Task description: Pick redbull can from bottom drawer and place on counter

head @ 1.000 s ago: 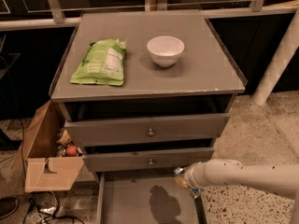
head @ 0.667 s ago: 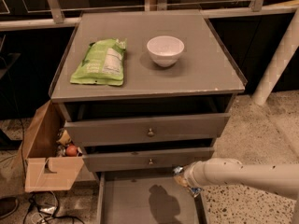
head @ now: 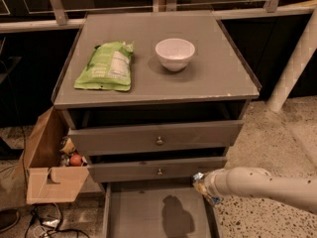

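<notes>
My tool (head: 202,186) is low in the frame, right of the middle, at the right edge of the bottom drawer (head: 143,217). It is closed around the redbull can (head: 197,178). I see only a small blue and silver bit of the can at the tip of my arm. The can is up off the drawer floor. A dark shadow (head: 176,214) lies on the floor below and left of it.

My arm has moved up and to the right in the last second. My tool and the can are a little higher and further right than before. The drawer floor shows no other thing in it.

So I think the grab is done, but the lift has hardly begun. The can still has to go up past the two upper drawers and onto the surface (head: 213,78) near the top of the frame. The white bowl (head: 175,53) and the green snack bag (head: 105,66) lie there. The right side looks free for the can.
</notes>
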`<state>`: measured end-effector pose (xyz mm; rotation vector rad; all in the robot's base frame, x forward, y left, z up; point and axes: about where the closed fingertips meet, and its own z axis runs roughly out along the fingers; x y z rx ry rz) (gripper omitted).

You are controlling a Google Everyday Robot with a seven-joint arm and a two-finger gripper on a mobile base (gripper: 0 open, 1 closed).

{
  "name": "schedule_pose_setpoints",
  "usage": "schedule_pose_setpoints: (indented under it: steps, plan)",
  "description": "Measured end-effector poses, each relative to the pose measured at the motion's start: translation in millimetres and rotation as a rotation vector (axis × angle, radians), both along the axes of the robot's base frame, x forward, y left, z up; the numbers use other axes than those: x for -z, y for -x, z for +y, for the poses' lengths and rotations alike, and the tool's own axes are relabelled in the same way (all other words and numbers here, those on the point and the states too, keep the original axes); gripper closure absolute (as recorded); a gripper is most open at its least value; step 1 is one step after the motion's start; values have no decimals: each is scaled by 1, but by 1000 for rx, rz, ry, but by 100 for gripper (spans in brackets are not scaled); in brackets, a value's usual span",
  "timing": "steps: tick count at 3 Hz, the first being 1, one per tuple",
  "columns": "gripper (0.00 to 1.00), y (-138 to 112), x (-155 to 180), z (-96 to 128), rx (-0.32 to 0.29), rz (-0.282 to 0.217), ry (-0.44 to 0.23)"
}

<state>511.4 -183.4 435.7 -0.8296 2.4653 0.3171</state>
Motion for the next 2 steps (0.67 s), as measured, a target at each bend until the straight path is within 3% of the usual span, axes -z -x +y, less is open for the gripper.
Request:
schedule_pose_setpoints:
  steps: [2]
  plan:
    - [100, 4, -54, -43, 67, -89, 40]
